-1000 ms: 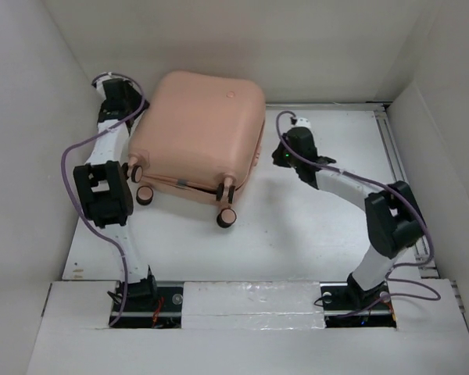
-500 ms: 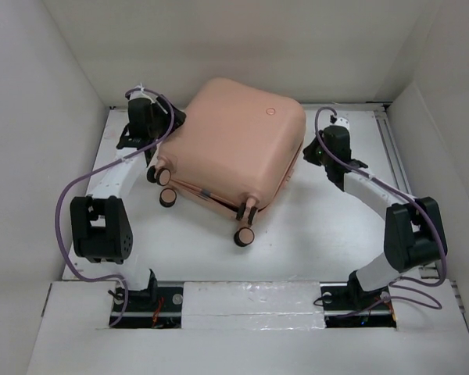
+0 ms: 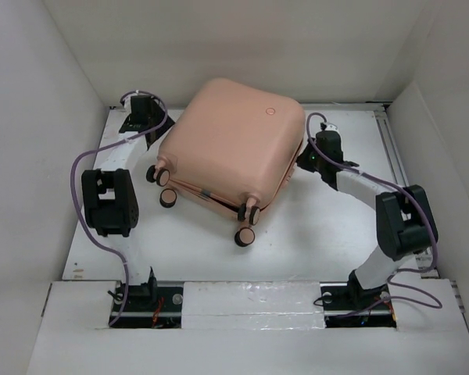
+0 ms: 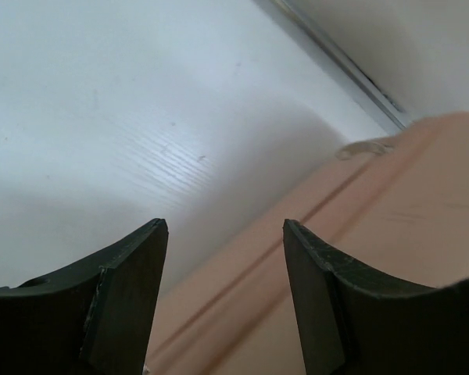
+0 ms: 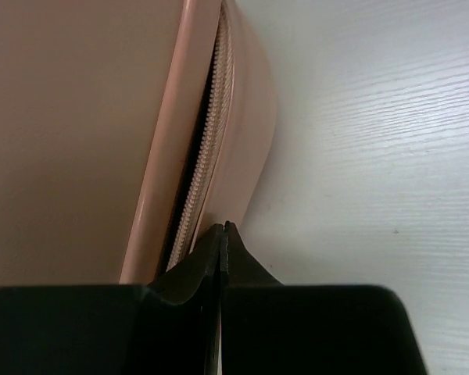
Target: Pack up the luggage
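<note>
The pale pink hard-shell luggage (image 3: 230, 144) lies flat on the white table, shells together, with a round button mark (image 3: 270, 111) on top and its wheels (image 3: 245, 236) toward me. My left gripper (image 3: 151, 134) is open and empty at the suitcase's left edge; in the left wrist view its fingers (image 4: 125, 289) frame the pink shell (image 4: 359, 234) and its seam. My right gripper (image 3: 303, 156) is shut and empty, its tip against the suitcase's right side. The right wrist view shows the shut tip (image 5: 224, 234) at the unzipped zipper seam (image 5: 207, 148).
White walls enclose the table on the left, back and right. A metal rail (image 3: 395, 156) runs along the right edge of the table. White table (image 3: 313, 226) lies in front of and to the right of the suitcase.
The suitcase slid to the right over the past second and has settled. My left arm moved slightly toward the right front; my right gripper moved in against the suitcase's right side.
</note>
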`<state>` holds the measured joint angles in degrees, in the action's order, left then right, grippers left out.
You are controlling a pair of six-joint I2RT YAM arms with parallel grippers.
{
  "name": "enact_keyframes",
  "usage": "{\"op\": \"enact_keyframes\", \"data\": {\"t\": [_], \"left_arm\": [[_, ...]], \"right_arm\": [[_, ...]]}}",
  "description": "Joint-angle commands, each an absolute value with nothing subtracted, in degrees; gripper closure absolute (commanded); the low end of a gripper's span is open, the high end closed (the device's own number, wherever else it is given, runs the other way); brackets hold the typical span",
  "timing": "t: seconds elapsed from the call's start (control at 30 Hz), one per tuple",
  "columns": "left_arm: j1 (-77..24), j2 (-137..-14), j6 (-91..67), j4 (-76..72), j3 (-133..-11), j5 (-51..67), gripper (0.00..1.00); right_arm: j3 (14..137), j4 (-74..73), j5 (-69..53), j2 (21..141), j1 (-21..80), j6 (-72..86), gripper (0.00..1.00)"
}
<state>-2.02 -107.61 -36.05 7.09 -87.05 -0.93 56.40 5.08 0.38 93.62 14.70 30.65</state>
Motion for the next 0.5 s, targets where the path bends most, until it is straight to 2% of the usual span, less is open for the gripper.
{"op": "enact_keyframes", "data": {"t": [0.0,0.13,0.2,0.27,0.4,0.47], "left_arm": [[-4.4,-108.5,-37.5,11.2,-80.8,4.6,0.44],[-9.1,-102.3,-40.5,6.2,-69.7,9.6,0.45],[-13.3,-96.4,-41.6,3.9,-65.2,10.3,0.45],[-18.1,-89.2,-43.0,3.3,-59.0,9.8,0.45],[-27.6,-77.7,-45.8,5.0,-51.1,4.9,0.45],[-29.8,-72.8,-47.3,7.3,-46.6,3.3,0.45]], "right_arm": [[61.2,8.2,-1.5,96.6,16.6,30.6,1.00],[69.7,7.6,-5.5,102.4,19.2,30.6,1.00],[76.4,6.6,-9.3,104.4,22.2,30.1,1.00],[82.1,2.7,-7.7,107.7,26.8,27.2,1.00],[106.7,-9.5,-10.5,115.8,31.0,21.1,1.00],[114.2,-16.2,-12.0,119.9,31.6,19.8,0.97]]}}
